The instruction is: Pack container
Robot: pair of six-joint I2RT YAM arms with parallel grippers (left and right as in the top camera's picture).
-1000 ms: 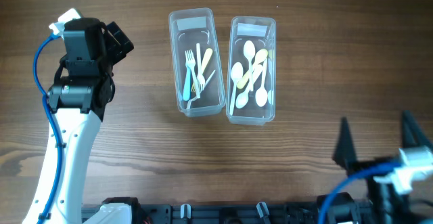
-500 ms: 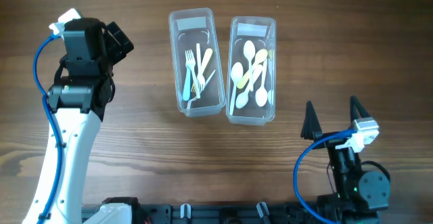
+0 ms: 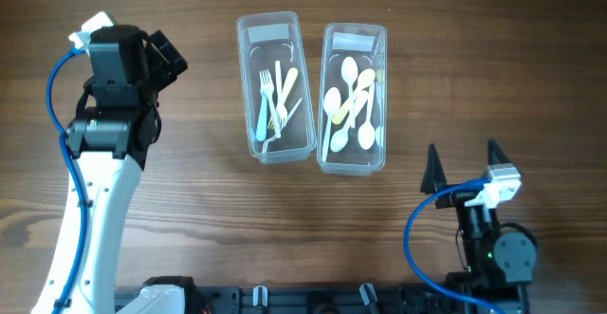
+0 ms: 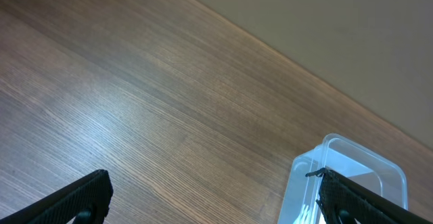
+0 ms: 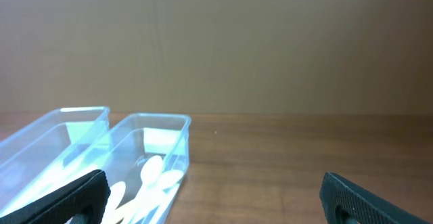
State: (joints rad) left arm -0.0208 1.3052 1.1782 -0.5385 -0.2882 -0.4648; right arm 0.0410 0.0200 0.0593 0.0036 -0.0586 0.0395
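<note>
Two clear plastic containers stand side by side at the table's middle back. The left container (image 3: 274, 87) holds several forks and similar cutlery, blue, white and cream. The right container (image 3: 353, 99) holds several white and cream spoons. My left gripper (image 3: 167, 56) is open and empty, left of the containers; the left wrist view shows a container corner (image 4: 352, 166) by its right finger. My right gripper (image 3: 465, 167) is open and empty at the front right, right of the spoon container; the right wrist view shows both containers (image 5: 145, 160) ahead on the left.
Bare wood table (image 3: 190, 210) surrounds the containers. A black rail (image 3: 285, 297) runs along the front edge. A beige wall (image 5: 270, 41) rises behind the table.
My right arm has come down and left to a spot right of the spoon container, its jaws still wide. The left arm and containers have not moved.
</note>
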